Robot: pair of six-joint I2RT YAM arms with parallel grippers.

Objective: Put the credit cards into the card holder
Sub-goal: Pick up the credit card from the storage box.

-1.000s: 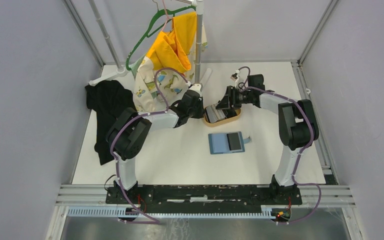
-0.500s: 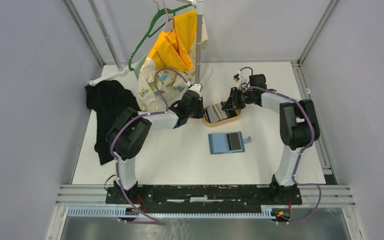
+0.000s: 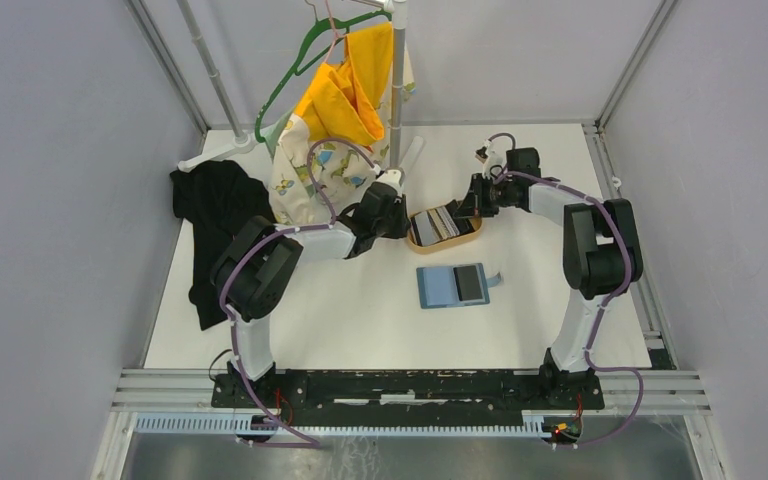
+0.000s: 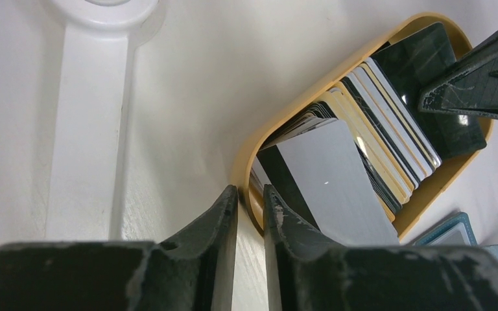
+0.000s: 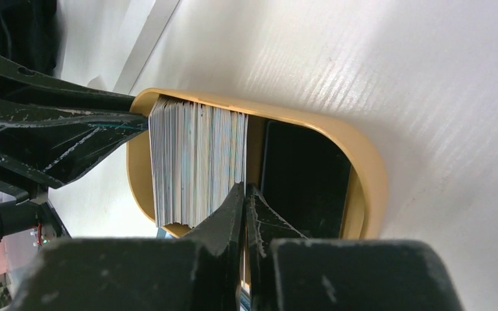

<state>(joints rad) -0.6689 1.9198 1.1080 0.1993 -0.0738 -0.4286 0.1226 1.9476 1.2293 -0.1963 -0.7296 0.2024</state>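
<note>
The right gripper (image 5: pixel 244 189) has its two fingers pressed almost together, tips down inside the wooden tray (image 5: pixel 365 162), in the slot between the upright stack of credit cards (image 5: pixel 198 162) and a single black card (image 5: pixel 305 178) leaning at the tray's 3 o'clock end. I cannot tell whether a card edge is caught in the thin slit between them.

The left gripper (image 4: pixel 249 194) loosely straddles the tray's rim at the 9 o'clock end, one finger outside the wall and one inside, against the grey card at the front of the stack.

Seen from above, the two arms reach in from either side and meet over the tray, the left from 8 o'clock and the right from 2 o'clock. The cards stand on edge in the tray, packed like stripes, none outside it that I can see.

The card holder (image 3: pixel 453 285) lies open and flat on the white table (image 3: pixel 360 320) just at 6 o'clock of the tray, apart from it, dark pocket facing up, its snap tab (image 3: pixel 497 278) pointing to 3 o'clock.

Out at 9 o'clock lies a black cloth (image 3: pixel 215 215). At 11 o'clock a dinosaur-print garment (image 3: pixel 300 175) and a yellow one (image 3: pixel 345 90) hang from a rack with a green hanger (image 3: pixel 285 75).
</note>
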